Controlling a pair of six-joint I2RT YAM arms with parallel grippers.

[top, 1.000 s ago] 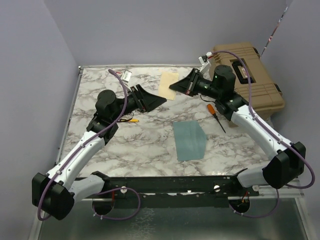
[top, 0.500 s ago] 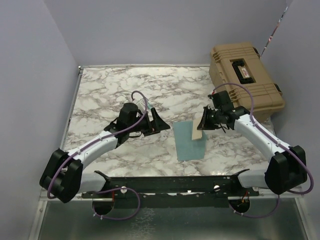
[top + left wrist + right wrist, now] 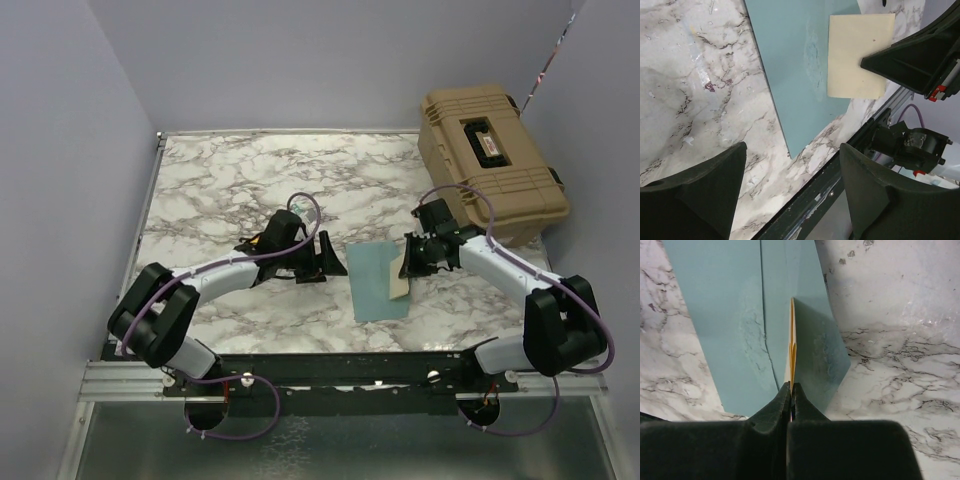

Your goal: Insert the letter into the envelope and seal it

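The teal-blue envelope (image 3: 372, 285) lies flat on the marble table near the front. My right gripper (image 3: 408, 268) is shut on the cream letter (image 3: 397, 280), holding it on edge over the envelope's right half. The right wrist view shows the letter (image 3: 792, 335) edge-on, pinched between the shut fingertips (image 3: 791, 387) above the envelope (image 3: 730, 315). My left gripper (image 3: 332, 265) hovers open just left of the envelope, holding nothing. From the left wrist, the envelope (image 3: 795, 65) and letter (image 3: 857, 55) lie ahead of the open gripper (image 3: 790, 200).
A tan hard case (image 3: 490, 150) stands at the back right of the table. A black metal rail (image 3: 330, 365) runs along the table's front edge, close below the envelope. Grey walls close in the left and back sides.
My right gripper has brought the letter from the back of the table down over the envelope. My left gripper has come forward and right, up to the envelope's left edge.
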